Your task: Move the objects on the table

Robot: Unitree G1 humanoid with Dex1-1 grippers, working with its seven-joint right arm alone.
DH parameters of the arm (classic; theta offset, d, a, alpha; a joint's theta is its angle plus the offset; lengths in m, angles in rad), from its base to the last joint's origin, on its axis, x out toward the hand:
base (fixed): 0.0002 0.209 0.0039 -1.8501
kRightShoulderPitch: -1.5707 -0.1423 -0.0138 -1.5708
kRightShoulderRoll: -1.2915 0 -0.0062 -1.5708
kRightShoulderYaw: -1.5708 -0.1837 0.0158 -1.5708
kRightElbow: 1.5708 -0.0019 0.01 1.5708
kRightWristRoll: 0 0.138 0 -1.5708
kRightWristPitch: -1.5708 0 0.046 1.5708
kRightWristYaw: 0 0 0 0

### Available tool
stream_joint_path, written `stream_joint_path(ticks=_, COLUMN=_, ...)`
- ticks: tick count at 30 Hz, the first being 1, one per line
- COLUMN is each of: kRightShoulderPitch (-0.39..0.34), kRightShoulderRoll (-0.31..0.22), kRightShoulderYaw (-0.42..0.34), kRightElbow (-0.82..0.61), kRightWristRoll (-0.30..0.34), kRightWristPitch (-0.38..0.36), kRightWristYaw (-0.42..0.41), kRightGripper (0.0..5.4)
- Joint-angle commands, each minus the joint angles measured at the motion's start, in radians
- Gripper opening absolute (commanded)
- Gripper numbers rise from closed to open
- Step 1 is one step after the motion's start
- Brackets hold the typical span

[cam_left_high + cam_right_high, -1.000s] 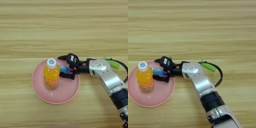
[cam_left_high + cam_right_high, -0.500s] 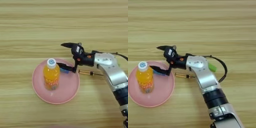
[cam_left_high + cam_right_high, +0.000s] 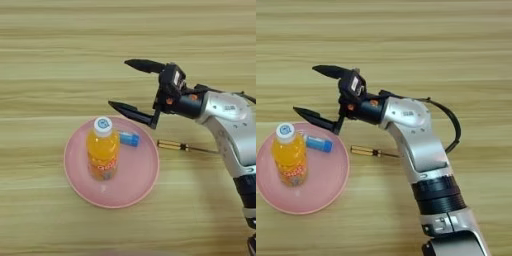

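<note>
We have just let go: our right gripper point(image 3: 129, 85) has lifted clear, jaws wide apart and empty. The blue tube point(image 3: 129, 138) now lies on the pink plate point(image 3: 145, 187) beside the orange bottle point(image 3: 102, 154). The screwdriver point(image 3: 181, 146) waits on the bench point(image 3: 60, 60), likely next.

pink plate point(image 3: 145, 185), orange bottle point(image 3: 102, 155), blue tube point(image 3: 129, 138)
</note>
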Motion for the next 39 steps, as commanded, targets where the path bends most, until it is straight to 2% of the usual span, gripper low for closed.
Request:
stream_joint_path(ticks=1, kRightShoulderPitch=-0.049, kRightShoulderRoll=-0.011, kRightShoulderYaw=-0.028, kRightElbow=-0.153, kRightWristRoll=0.090, kRightWristPitch=0.028, kRightWristYaw=-0.019, kRightGripper=5.38)
stream_joint_path(ticks=5, kRightShoulderPitch=-0.029, kRightShoulderRoll=-0.019, kRightShoulderYaw=-0.012, kRightElbow=-0.249, kRightWristRoll=0.133, kRightWristPitch=0.057, kRightWristYaw=-0.017, kRightGripper=5.38)
stream_joint_path(ticks=9, kRightShoulderPitch=-0.011, kRightShoulderRoll=-0.033, kRightShoulderYaw=0.004, kRightElbow=-0.307, kRightWristRoll=0.148, kRightWristPitch=0.079, kRightWristYaw=-0.015, kRightGripper=5.38)
stream_joint_path(ticks=12, kRightShoulderPitch=0.014, kRightShoulderRoll=-0.053, kRightShoulderYaw=0.037, kRightElbow=-0.333, kRightWristRoll=0.156, kRightWristPitch=0.104, kRightWristYaw=0.020, kRightGripper=5.38)
stream_joint_path(ticks=15, kRightShoulderPitch=0.039, kRightShoulderRoll=-0.080, kRightShoulderYaw=0.087, kRightElbow=-0.305, kRightWristRoll=0.130, kRightWristPitch=0.113, kRightWristYaw=0.063, kRightGripper=5.38)
stream_joint_path(ticks=26, kRightShoulderPitch=0.010, kRightShoulderRoll=-0.068, kRightShoulderYaw=0.194, kRightElbow=-0.088, kRightWristRoll=-0.032, kRightWristPitch=0.077, kRightWristYaw=0.070, kRightGripper=5.38)
stream_joint_path(ticks=33, kRightShoulderPitch=0.006, kRightShoulderRoll=-0.046, kRightShoulderYaw=0.223, kRightElbow=-0.017, kRightWristRoll=-0.088, kRightWristPitch=0.048, kRightWristYaw=0.075, kRightGripper=5.38)
stream_joint_path(ticks=38, kRightShoulderPitch=0.006, kRightShoulderRoll=-0.034, kRightShoulderYaw=0.231, kRightElbow=0.003, kRightWristRoll=-0.097, kRightWristPitch=0.040, kRightWristYaw=0.082, kRightGripper=5.38)
stream_joint_path(ticks=39, kRightShoulderPitch=0.006, kRightShoulderRoll=-0.031, kRightShoulderYaw=0.233, kRightElbow=0.007, kRightWristRoll=-0.099, kRightWristPitch=0.038, kRightWristYaw=0.082, kRightGripper=5.23)
